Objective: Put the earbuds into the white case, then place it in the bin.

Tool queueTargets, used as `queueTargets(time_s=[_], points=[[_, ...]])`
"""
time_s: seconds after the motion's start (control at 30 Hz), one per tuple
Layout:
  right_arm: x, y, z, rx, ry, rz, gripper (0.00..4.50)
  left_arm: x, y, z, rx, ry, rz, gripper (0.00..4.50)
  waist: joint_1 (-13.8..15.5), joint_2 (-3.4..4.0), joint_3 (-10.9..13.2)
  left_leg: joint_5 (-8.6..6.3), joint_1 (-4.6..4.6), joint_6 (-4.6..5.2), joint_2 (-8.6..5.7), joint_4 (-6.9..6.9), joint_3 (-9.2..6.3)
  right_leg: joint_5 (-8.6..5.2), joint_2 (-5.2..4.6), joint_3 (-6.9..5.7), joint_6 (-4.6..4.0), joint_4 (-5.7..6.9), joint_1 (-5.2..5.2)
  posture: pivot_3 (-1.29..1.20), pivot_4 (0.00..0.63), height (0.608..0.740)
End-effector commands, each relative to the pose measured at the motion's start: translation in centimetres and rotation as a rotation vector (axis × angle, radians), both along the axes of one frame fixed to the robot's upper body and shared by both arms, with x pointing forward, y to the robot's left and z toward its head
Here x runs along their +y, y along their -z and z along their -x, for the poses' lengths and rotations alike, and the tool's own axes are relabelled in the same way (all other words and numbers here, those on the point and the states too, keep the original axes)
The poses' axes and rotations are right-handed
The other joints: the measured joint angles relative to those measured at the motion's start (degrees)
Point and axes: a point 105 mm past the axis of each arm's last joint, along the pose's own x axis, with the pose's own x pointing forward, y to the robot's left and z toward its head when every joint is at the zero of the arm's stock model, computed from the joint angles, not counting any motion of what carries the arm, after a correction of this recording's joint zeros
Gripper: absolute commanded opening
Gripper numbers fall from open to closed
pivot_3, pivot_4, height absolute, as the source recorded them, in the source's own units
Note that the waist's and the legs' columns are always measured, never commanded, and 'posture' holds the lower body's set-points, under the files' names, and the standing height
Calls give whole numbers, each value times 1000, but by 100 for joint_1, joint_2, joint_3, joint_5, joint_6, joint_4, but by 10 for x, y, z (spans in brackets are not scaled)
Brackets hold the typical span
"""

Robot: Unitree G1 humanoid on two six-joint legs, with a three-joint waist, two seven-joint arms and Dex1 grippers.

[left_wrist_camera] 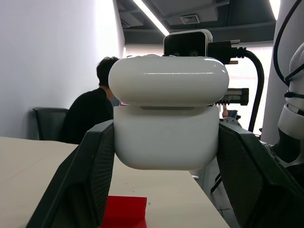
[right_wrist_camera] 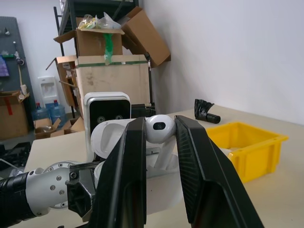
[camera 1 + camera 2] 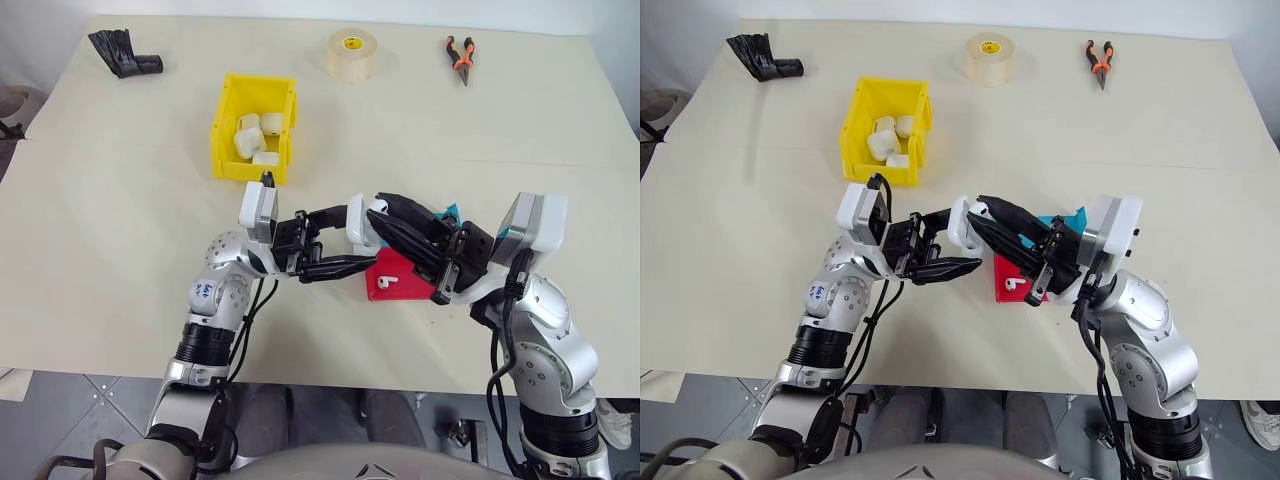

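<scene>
My left gripper is shut on the white case and holds it above the table; in the left wrist view the case sits between the two fingers with its lid wide open. My right gripper is shut on an earbud, right at the case's top. Another earbud lies in the red tray below both grippers. The yellow bin stands further back on the left with several white cases in it.
A blue tray peeks out behind my right gripper. At the table's far edge lie a black object, a roll of tape and orange pliers. A person sits beyond the table.
</scene>
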Motion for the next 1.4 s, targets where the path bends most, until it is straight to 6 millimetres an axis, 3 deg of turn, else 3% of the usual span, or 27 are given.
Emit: queueTargets(time_s=[0.03, 0.53, 1.03, 1.23, 1.4], points=[[-4, 6, 6, 18, -20, 48, 529, 8, -19, 1, -73, -45, 80, 2792, 2, 0, 0, 0, 0, 0, 0, 0, -1, 0, 0, 0, 0, -1, 0, 0, 150, 740], [2, -6, 0, -59, -64, 94, 529, 5, -10, 10, -75, 9, 34, 2792, 2, 0, 0, 0, 1, 0, 1, 0, -1, 0, 0, 0, 0, -2, 0, 0, 150, 740], [3, 11, -4, 74, -153, 234, 529, 5, -10, 12, -98, 20, 17, 2792, 5, 0, 0, 0, -1, 1, 2, 0, -3, 0, -1, 0, 0, -4, 1, 0, 150, 740], [2, 7, -2, 129, -191, 240, 2445, 3, -9, 13, -107, 25, 12, 2792, 8, 0, 0, 0, -1, 1, 2, 0, -4, 0, -1, 0, 0, -4, 0, 0, 150, 740], [-19, 2, -5, 93, -108, 253, 4126, 8, -6, 10, -106, -26, 3, 2792, 13, -1, 0, -1, -3, 1, 2, 0, -3, 0, -1, 0, 0, -5, 0, 0, 150, 740]])
